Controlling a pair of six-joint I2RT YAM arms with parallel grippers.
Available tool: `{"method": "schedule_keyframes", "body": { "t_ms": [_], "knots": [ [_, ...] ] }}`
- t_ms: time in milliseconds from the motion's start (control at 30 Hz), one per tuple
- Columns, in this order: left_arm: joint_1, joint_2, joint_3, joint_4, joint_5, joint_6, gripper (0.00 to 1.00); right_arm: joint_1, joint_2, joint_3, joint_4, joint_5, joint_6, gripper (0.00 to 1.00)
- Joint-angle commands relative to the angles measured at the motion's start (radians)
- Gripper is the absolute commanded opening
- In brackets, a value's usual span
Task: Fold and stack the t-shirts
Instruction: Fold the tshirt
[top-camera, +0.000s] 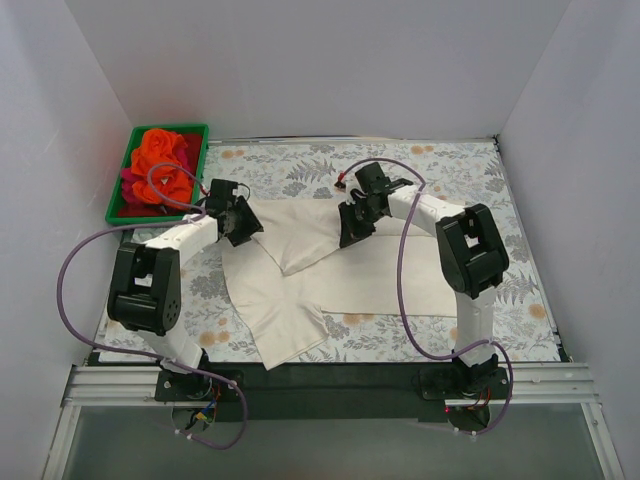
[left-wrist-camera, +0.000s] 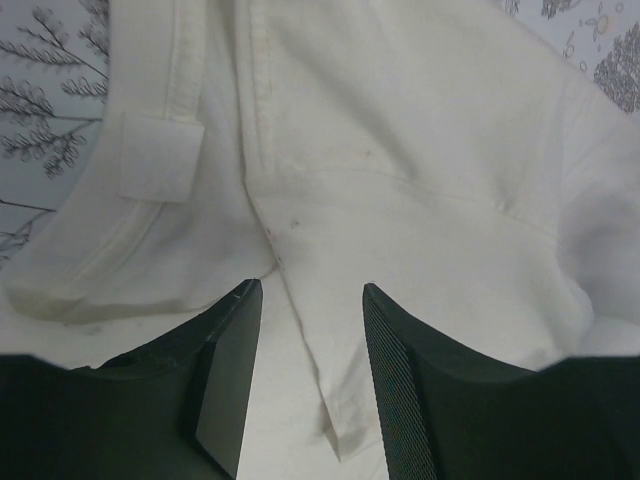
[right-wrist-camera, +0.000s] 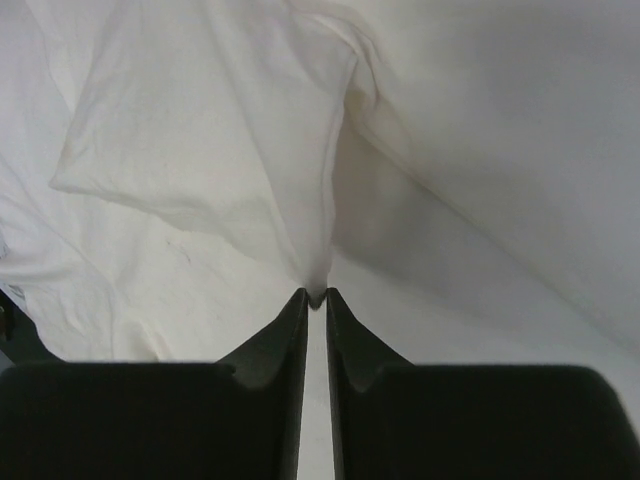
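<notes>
My left jaws are spread over the edge of the 1 cream t-shirt (top-camera: 300, 275) in the middle of the surface (top-camera: 450, 165). My right jaws pinch a fold of it. That small pinch could slip, and the fold would flop back. Far left, 1 green box (top-camera: 118, 190) holds 1 orange t-shirt (top-camera: 160, 160) and 1 red t-shirt (top-camera: 129, 176).

Bright, even, diffuse light; soft shadows within folds of the cream t-shirt (right-wrist-camera: 200, 150).
</notes>
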Motion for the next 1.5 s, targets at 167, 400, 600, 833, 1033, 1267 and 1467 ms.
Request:
{"method": "schedule_keyframes", "body": {
  "t_ms": [167, 400, 600, 833, 1033, 1267, 1467],
  "knots": [
    [0.058, 0.073, 0.151, -0.032, -0.163, 0.107, 0.51, -0.101, -0.110, 0.012, -0.072, 0.200, -0.034, 0.36],
    [0.065, 0.228, 0.295, -0.041, -0.166, 0.134, 0.59, -0.366, -0.152, -0.017, 0.033, 0.230, 0.031, 0.36],
    [0.068, 0.302, 0.389, -0.041, -0.204, 0.160, 0.54, -0.487, -0.126, -0.033, 0.122, 0.240, 0.039, 0.37],
    [0.083, 0.322, 0.443, -0.039, -0.221, 0.167, 0.51, -0.544, -0.051, -0.014, 0.158, 0.228, 0.042, 0.36],
    [0.095, 0.351, 0.472, -0.030, -0.189, 0.157, 0.46, -0.547, -0.014, -0.017, 0.189, 0.228, 0.055, 0.35],
    [0.098, 0.391, 0.484, -0.029, -0.187, 0.154, 0.40, -0.561, 0.003, -0.005, 0.195, 0.234, 0.045, 0.35],
    [0.115, 0.406, 0.486, -0.016, -0.189, 0.168, 0.30, -0.587, 0.032, 0.001, 0.212, 0.257, 0.040, 0.34]
  ]
}}
